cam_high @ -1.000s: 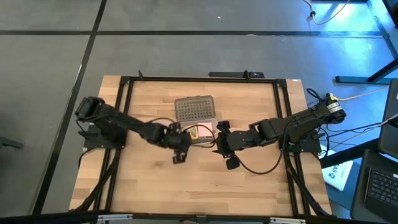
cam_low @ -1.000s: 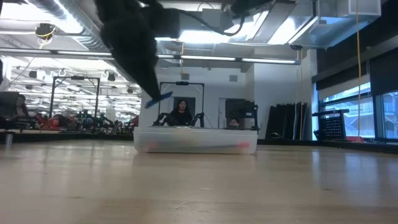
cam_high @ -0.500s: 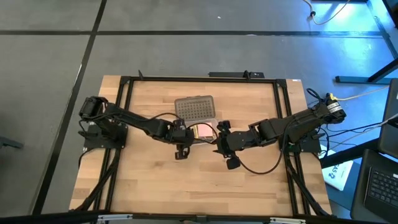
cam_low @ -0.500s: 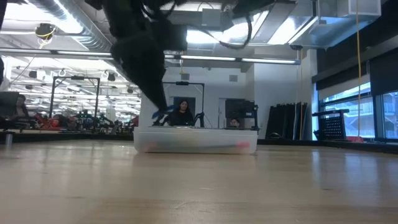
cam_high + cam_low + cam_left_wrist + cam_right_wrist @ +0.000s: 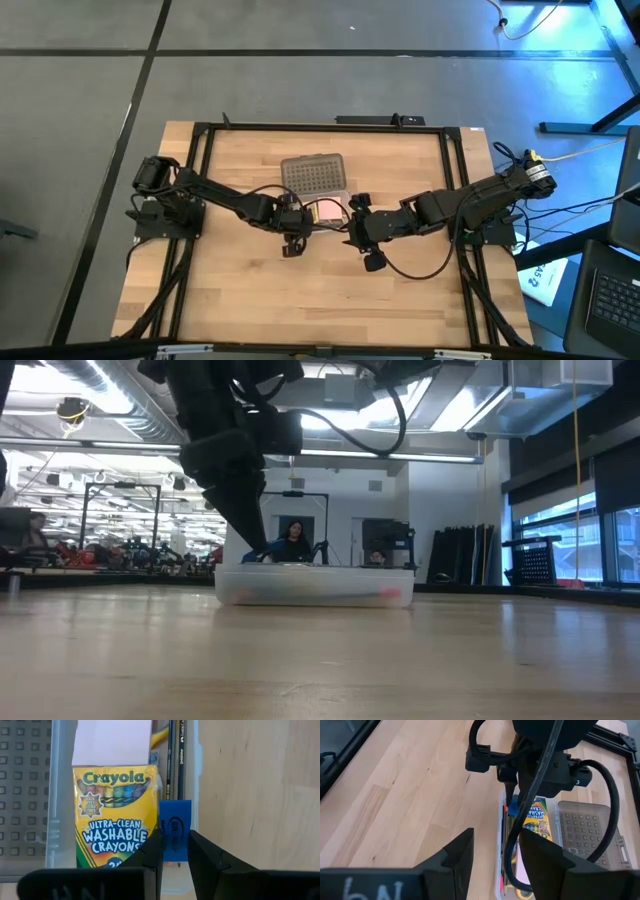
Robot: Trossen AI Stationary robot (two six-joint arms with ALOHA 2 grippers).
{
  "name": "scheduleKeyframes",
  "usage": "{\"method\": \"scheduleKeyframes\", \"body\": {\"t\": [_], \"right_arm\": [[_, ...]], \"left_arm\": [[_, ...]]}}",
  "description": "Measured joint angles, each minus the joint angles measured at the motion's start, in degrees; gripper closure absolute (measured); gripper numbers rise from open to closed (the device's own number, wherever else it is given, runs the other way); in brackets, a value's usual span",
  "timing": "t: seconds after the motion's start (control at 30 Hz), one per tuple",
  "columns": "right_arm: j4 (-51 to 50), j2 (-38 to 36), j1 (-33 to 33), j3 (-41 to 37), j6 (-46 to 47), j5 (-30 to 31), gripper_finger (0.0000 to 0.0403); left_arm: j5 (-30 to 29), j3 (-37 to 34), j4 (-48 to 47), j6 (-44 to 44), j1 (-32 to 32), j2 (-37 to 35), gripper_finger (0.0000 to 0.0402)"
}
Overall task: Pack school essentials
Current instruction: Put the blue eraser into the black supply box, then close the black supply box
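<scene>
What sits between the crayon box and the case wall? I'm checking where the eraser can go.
In the left wrist view, two thin pencils lie between the crayon box and the clear case wall.

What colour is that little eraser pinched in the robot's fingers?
Blue, with a dark printed logo: the small flat eraser, clearest in the left wrist view.

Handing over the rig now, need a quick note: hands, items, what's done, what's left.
Left hand: shut on the blue eraser, over the open clear case, beside the crayon box.
Right hand: open, empty, waiting beside the case.
In the case: crayon box, pink notepad, pencils, a yellow handle that looks like the scissors.
Grey studded lid lies on the table next to the case.
Done: all but the eraser packed.
Left: release the eraser into the case, then probably fit the lid.
</scene>
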Motion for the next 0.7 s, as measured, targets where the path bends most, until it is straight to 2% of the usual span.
{"method": "scheduleKeyframes", "body": {"t": [0.2, 0.5, 0.7], "right_arm": [[0.04, 0.00, 0.00, 0.00, 0.00, 0.01, 0.0244], [0.03, 0.00, 0.00, 0.00, 0.00, 0.04, 0.0243], [-2.09, 0.00, -1.17, 0.00, -0.64, 1.48, 0.0244]], "left_arm": [[1.03, 0.00, -0.01, 0.12, 0.00, 0.00, 0.0334], [0.89, 0.00, -0.03, 0.31, 0.00, 0.00, 0.0284], [0.93, -0.02, -0.29, 0.32, 0.07, 0.00, 0.0275]]}}
